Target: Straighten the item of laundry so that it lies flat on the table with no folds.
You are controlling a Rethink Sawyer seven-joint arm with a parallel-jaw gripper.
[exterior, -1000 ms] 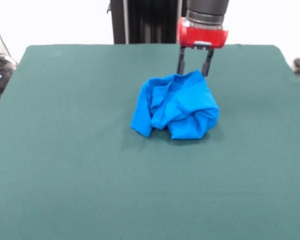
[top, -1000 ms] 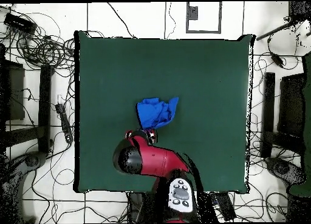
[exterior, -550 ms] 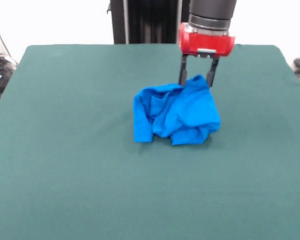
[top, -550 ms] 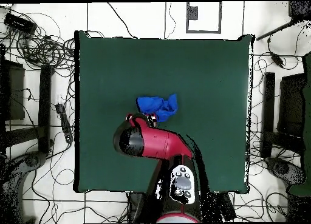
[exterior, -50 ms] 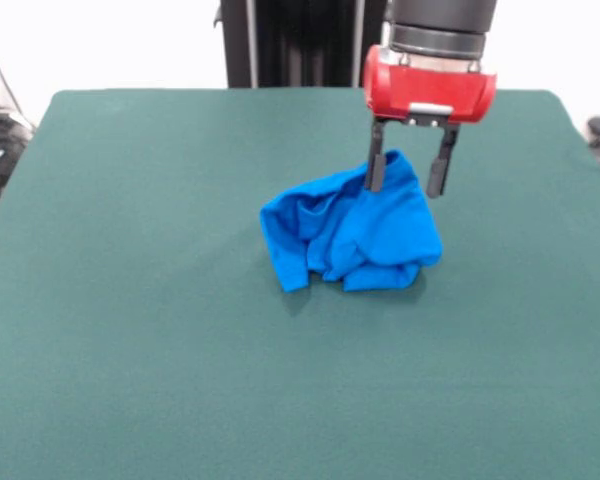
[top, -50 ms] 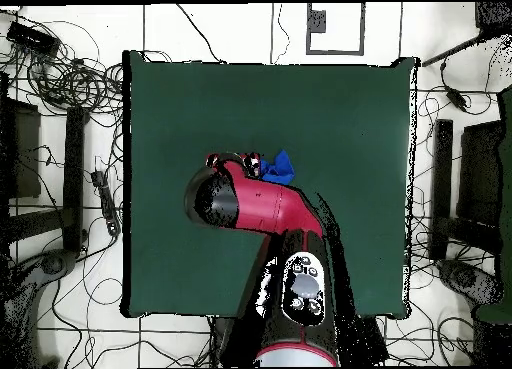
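Gripper (exterior, -50 ms: 407,180) open over crumpled shirt (exterior, -50 ms: 352,232)

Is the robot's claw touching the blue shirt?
Cannot tell. In the front view the open gripper straddles the shirt's top peak, its fingers overlapping the cloth, but no pinch or gap shows plainly. The overhead view has the arm covering most of it.

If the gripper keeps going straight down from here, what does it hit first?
Most likely the crumpled shirt: the open gripper points down over its top far edge, fingers straddling the peak. Table beneath. Depth is unclear.
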